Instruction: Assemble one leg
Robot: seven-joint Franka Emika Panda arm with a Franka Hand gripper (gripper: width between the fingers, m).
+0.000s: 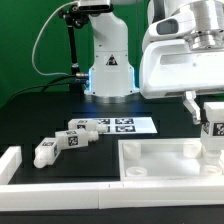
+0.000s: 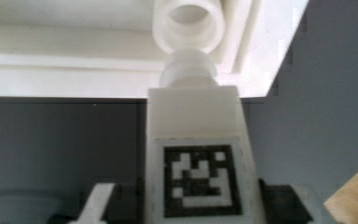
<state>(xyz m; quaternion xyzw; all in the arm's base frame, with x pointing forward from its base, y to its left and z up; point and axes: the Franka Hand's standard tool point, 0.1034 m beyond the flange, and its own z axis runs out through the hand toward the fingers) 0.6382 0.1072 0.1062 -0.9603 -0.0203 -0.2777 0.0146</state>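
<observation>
Tray-shaped white part (image 1: 150,147) lies near, on the exterior view's right; over it the gripper (image 1: 209,118) clamps the leg (image 1: 214,128) upright. Only the wrist view shows its tip facing a round hole (image 2: 190,20).

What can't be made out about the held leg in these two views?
- Exterior view: the leg and the tray are both white, so contact between them is unreadable.
- Wrist view: blur hides whether the leg's tip enters the tray's corner hole.
- Wrist view: the gripper is mostly cropped by the frame edge.
</observation>
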